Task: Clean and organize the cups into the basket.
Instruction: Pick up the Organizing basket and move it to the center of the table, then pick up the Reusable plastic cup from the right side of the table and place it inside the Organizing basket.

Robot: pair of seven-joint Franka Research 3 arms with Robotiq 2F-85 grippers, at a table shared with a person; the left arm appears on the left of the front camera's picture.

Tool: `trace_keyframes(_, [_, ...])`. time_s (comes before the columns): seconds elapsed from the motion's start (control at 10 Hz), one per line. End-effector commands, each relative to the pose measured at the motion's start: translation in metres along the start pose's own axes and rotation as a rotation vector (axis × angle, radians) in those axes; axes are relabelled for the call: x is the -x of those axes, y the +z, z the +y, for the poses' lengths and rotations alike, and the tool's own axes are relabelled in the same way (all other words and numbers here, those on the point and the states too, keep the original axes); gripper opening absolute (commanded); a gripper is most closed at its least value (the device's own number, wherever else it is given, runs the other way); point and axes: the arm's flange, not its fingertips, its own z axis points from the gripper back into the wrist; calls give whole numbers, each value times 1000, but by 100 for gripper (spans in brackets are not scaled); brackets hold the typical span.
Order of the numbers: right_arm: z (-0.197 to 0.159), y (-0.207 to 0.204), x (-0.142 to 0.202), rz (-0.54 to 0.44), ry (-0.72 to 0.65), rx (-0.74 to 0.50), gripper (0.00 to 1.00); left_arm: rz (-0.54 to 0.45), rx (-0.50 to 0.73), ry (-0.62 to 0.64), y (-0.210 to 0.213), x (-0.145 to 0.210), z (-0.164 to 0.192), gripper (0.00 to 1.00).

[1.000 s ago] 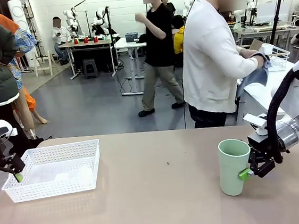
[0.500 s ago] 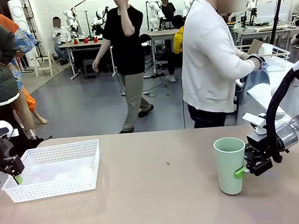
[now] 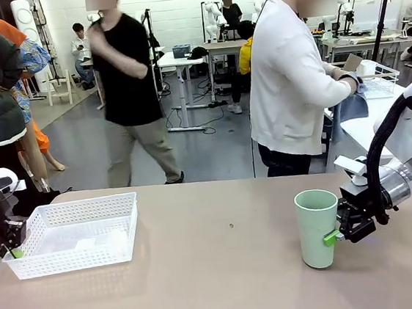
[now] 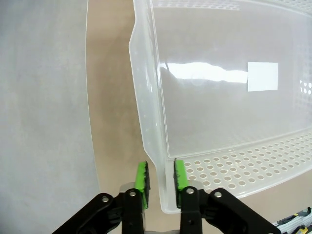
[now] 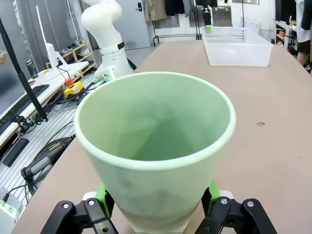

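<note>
A pale mint green cup (image 3: 318, 227) stands upright on the tan table at the right, mouth up and empty (image 5: 155, 141). My right gripper (image 3: 344, 231) is shut on its lower side, with a green pad (image 5: 210, 191) pressed against each flank. The white lattice basket (image 3: 74, 233) lies at the left, empty inside. My left gripper (image 3: 3, 241) is at its near left corner. Its green pads (image 4: 142, 178) pinch the basket's rim (image 4: 146, 122) from both sides.
A person in a white top (image 3: 294, 79) stands at the far side, turned right, both hands in a blue cloth (image 3: 353, 102) beside a wire basket (image 3: 378, 77) on a side table. Bare tabletop lies between basket and cup. Someone in black (image 3: 128, 81) walks past behind.
My left gripper has lowered onto the basket's corner and its jaws have narrowed onto the rim. The right gripper nudged the cup slightly left, then held still. The passer-by walked left.
</note>
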Motion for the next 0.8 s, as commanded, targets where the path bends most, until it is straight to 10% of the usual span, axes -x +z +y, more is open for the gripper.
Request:
trace_keyframes(0.0, [0, -1, -2, -24, 25, 2, 24, 22, 3, -20, 4, -5, 7, 0])
trace_keyframes(0.1, [1, 0, -2, -26, 31, 5, 0, 24, 3, -20, 4, -6, 7, 0])
trace_keyframes(0.2, [2, 2, -2, -31, 35, 9, 24, 28, 1, -24, 4, -8, 5, 0])
trace_keyframes(0.3, [2, 2, -1, -32, 34, 10, 0, 38, 1, -29, 2, -10, 4, 0])
trace_keyframes(0.5, [3, 2, -2, -28, 31, 21, 0, 41, 12, -32, 3, -13, 3, 0])
trace_keyframes(0.6, [5, 3, -7, -13, 27, 50, 24, 42, 17, -25, 3, -15, -1, 0])
trace_keyframes(0.7, [14, 3, -24, -9, 36, 90, 70, 50, 22, -37, 4, -14, -11, 4])
